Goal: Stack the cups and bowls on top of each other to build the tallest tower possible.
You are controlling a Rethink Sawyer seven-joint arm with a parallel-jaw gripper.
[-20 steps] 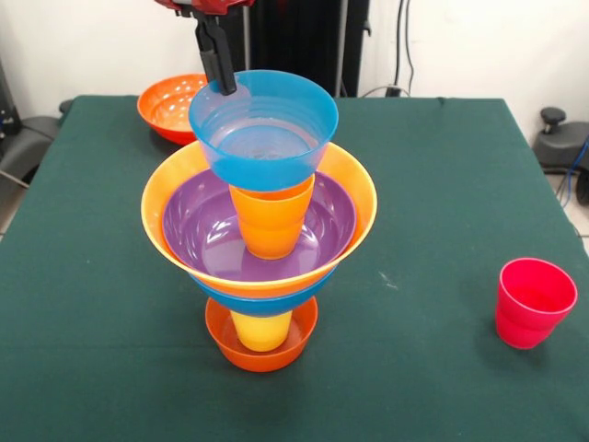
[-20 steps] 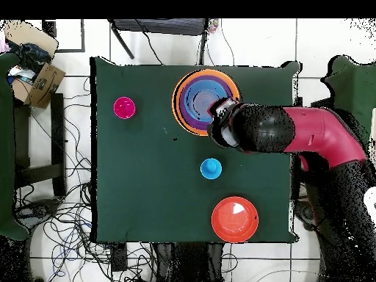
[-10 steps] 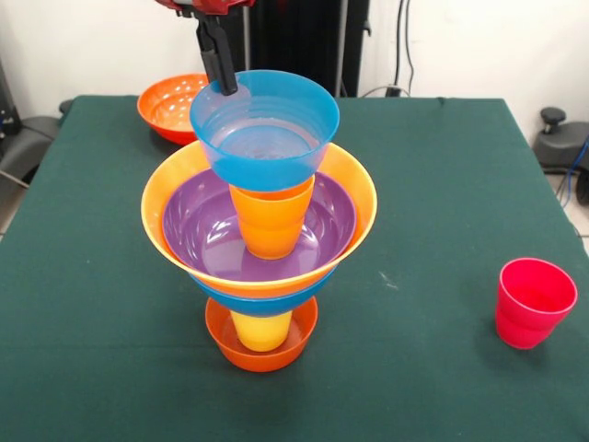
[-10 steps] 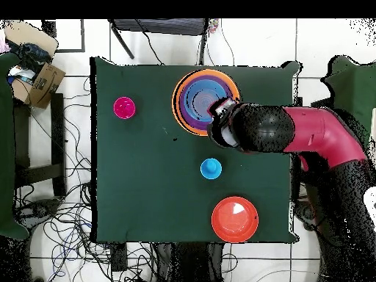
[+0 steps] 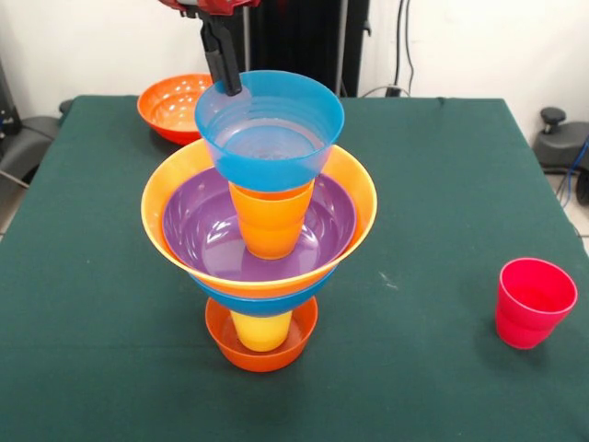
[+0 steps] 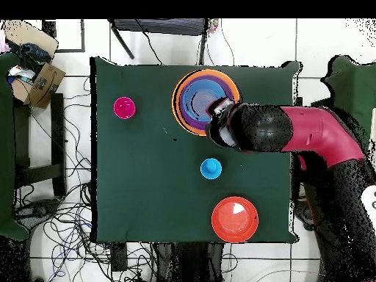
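The tower (image 5: 260, 241) stands mid-table: a small red-orange bowl (image 5: 262, 352) at the base, then a yellow cup (image 5: 261, 331), a large blue bowl (image 5: 262, 301), a light orange bowl (image 5: 166, 235), a purple bowl (image 5: 198, 230) and an orange cup (image 5: 270, 219). A small teal-blue bowl (image 5: 269, 131) sits at the orange cup's mouth. My gripper (image 5: 228, 83) is shut on this bowl's far-left rim. From above, the gripper (image 6: 216, 117) covers the tower's (image 6: 197, 99) edge. A pinkish red cup (image 5: 534, 302) stands apart. A blue cup (image 6: 211, 169) is upright.
A medium red-orange bowl (image 5: 170, 106) rests at the table's far left corner in the front view, and the overhead view has this bowl (image 6: 235, 219) near the robot's side. Cables and a cardboard box (image 6: 37, 73) lie on the floor beside the table.
The gripper and the teal-blue bowl have shifted slightly to the right in the front view, over the orange cup. Nothing else has moved.
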